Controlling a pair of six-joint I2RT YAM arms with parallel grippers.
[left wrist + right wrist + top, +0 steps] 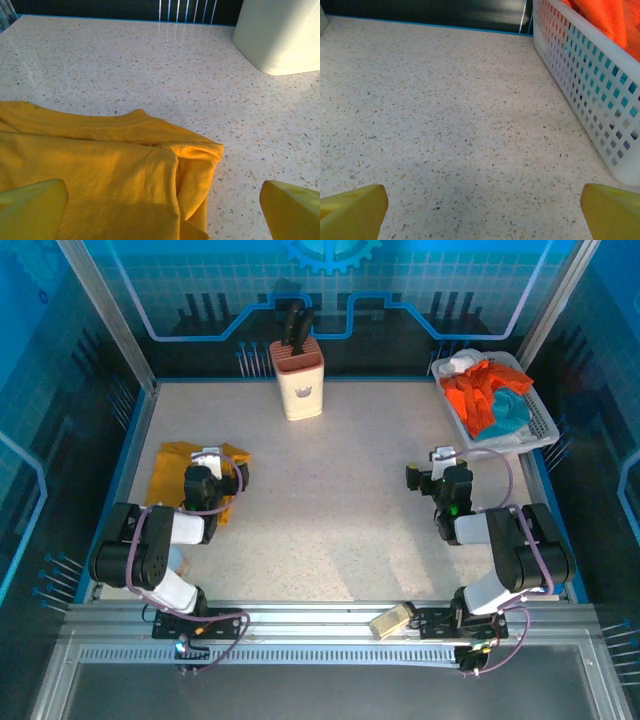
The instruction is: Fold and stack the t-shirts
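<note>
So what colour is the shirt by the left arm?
The shirt is mustard yellow, clearest in the left wrist view.

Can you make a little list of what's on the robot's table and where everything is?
yellow t-shirt: folded on the table, left side
orange t-shirt: bunched in the white basket, far right corner
also in basket: teal cloth, white cloth
left end effector: open, over the yellow t-shirt
right end effector: open, over bare table beside the basket
knife block: far middle
stack: not started
</note>
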